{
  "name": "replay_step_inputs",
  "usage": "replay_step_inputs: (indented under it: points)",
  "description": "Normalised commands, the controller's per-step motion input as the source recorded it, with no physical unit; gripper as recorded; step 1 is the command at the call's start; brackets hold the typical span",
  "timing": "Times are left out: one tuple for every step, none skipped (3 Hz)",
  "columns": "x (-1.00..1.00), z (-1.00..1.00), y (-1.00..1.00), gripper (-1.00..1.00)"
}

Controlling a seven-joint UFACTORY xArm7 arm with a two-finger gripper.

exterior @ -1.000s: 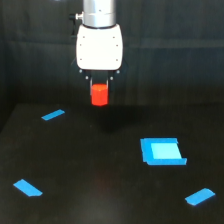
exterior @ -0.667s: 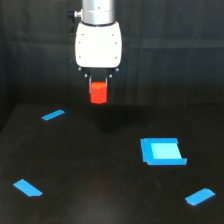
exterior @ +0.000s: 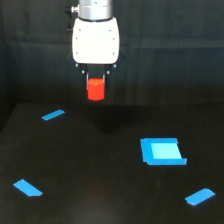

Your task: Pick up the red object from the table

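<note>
1. Arm: one white robot arm [exterior: 96,37] enters from the top of the exterior view and hangs straight down. Its body is a rounded white block below a grey metal collar.

2. Gripper [exterior: 96,86]: short dark fingers project from the underside of the white block, one on each side of the red object. The jaws are clamped on the upper part of that object.

3. Red object [exterior: 96,90]: a small bright red-orange cylinder, upright, held between the fingers. Its lower portion shows below the fingertips. It is off the table, seen against the dark backdrop above the table's far edge, with nothing touching its underside.

4. Table [exterior: 100,190]: a flat, glossy black surface filling the lower half of the view. A faint dark shadow lies on it below the gripper.

5. Blue markings on the table:
   - a narrow strip [exterior: 53,115] toward the exterior view's left, near the far edge, below and left of the held object;
   - a second strip [exterior: 28,188] near the lower left corner;
   - a square patch [exterior: 162,151] toward the exterior view's right, with a paler centre;
   - a third strip [exterior: 200,196] near the lower right corner, below the square patch.

6. All blue pieces lie flat and well apart from the gripper and from one another.
</note>
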Motion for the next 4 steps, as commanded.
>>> replay_step_inputs:
  points:
    - [-0.02,0.52,-0.25,-0.61]
    - [-0.12,0.32,-0.19,-0.62]
    - [-0.13,0.39,-0.13,-0.62]
    - [-0.09,0.34,-0.06,-0.62]
